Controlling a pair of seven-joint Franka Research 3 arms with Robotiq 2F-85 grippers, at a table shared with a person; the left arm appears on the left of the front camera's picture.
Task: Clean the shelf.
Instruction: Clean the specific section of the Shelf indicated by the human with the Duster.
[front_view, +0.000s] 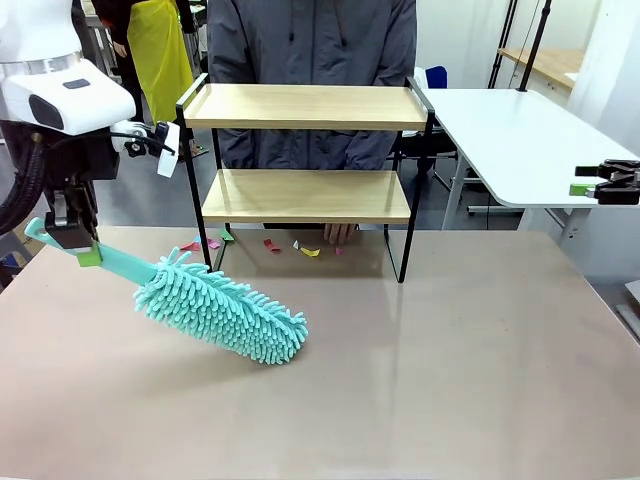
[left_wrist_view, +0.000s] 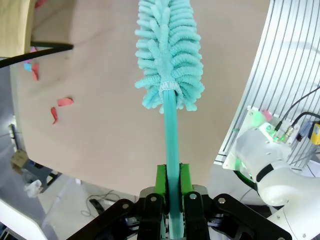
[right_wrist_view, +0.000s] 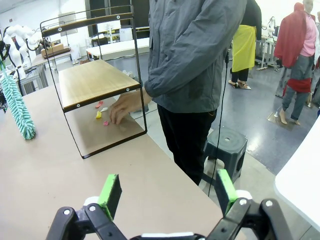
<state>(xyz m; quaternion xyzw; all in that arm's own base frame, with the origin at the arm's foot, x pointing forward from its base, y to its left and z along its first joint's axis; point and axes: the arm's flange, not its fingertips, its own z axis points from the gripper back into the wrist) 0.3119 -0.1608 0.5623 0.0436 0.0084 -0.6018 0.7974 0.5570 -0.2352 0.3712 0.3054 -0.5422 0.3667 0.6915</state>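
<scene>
Front view, unclear: scraps (front_view: 310, 252) under shelf (front_view: 305, 195) — paper, I think.
Left gripper (left_wrist_view: 170, 181): clamped on duster (left_wrist_view: 170, 50) handle.
Right gripper (right_wrist_view: 167, 192): apart, empty.

No lettering, brand, number or sign can be read anywhere. A small white tag (front_view: 167, 160) hangs beside the left arm (front_view: 65, 95), but any print on it is too small to make out.

The person's hand (front_view: 341, 232) is mostly concealed by the shelf (front_view: 305, 196). The right pincer (front_view: 581, 180) is cropped at the picture's edge.
</scene>
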